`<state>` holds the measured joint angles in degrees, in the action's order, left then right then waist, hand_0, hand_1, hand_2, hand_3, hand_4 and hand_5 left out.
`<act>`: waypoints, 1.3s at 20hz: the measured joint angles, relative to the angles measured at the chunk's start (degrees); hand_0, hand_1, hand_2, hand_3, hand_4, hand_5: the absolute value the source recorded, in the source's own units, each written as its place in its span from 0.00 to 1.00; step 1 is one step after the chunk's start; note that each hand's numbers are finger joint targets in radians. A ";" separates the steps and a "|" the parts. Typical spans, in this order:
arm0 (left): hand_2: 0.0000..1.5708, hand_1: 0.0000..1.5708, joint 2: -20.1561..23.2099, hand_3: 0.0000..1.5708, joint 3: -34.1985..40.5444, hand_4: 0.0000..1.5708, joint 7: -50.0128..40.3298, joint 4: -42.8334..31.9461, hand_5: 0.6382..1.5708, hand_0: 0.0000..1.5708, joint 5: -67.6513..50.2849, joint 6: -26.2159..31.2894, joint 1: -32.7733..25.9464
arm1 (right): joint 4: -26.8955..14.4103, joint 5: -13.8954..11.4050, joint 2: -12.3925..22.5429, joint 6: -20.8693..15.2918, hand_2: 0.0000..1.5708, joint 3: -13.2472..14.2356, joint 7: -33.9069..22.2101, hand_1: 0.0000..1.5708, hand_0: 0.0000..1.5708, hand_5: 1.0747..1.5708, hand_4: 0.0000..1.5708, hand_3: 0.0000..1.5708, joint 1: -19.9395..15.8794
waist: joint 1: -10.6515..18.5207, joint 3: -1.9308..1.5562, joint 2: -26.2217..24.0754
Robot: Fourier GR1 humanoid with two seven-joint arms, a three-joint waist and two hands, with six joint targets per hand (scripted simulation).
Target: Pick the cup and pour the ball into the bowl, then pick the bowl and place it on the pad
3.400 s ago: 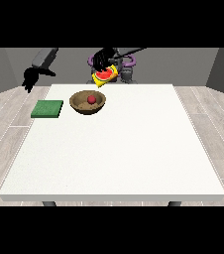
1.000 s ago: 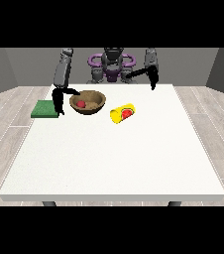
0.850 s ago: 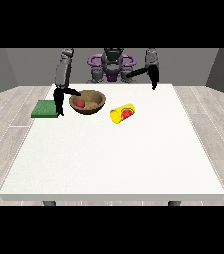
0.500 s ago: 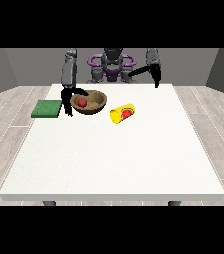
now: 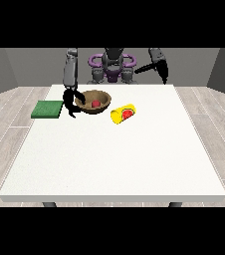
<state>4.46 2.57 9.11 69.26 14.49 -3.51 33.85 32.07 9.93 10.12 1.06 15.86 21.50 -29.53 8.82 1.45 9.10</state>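
Note:
A brown bowl (image 5: 88, 107) sits on the white table (image 5: 114, 159) at the back left, with a red ball (image 5: 95, 103) inside it. The hand at the view's left (image 5: 71, 102) hangs at the bowl's left rim, its fingers curled round the rim. A yellow cup (image 5: 119, 115) lies on its side just right of the bowl, its red print facing the camera. The green pad (image 5: 48, 108) lies flat to the left of the bowl and the hand. The hand at the view's right (image 5: 163, 70) is raised over the table's back edge, holding nothing.
The robot's torso (image 5: 112, 67) stands behind the table's back edge. Grey wooden floor surrounds the table on all sides.
The cup, earlier held over the bowl, now lies on the table. The hand at the view's left has come down to the bowl's left rim and closed on it.

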 measured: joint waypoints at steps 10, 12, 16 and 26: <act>0.00 0.00 2.32 0.00 3.74 0.00 3.63 -3.70 1.00 0.00 -2.00 0.07 -3.76 | 0.20 -3.49 1.04 -6.18 1.00 -3.66 -13.91 1.00 1.00 0.98 0.66 1.00 -3.62 | -3.48 -1.14 -2.87; 0.00 0.00 2.54 0.00 4.54 0.00 4.62 -5.18 1.00 0.00 -2.45 -0.03 -5.24 | 1.08 -3.43 1.17 -5.86 1.00 -4.35 -18.49 1.00 1.00 0.96 0.67 1.00 -4.74 | -4.73 -1.25 -4.84; 0.00 0.00 3.68 0.00 5.60 0.00 4.78 -6.53 1.00 0.00 -2.49 -0.58 -5.92 | 2.88 -1.80 4.29 -3.07 1.00 -3.54 -24.44 1.00 1.00 0.98 0.68 1.00 -6.78 | -6.72 -1.36 -6.14; 0.00 0.00 3.38 0.00 5.19 0.00 7.61 -4.66 0.99 0.00 -2.66 -1.91 -4.96 | 1.97 4.18 14.91 5.77 1.00 3.41 -23.80 1.00 1.00 0.98 0.68 1.00 -6.68 | -6.56 -1.47 0.15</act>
<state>7.84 7.76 16.72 64.60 11.83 -5.42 28.89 34.04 14.11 25.03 6.83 19.26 -2.30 -36.21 2.26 -0.02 9.25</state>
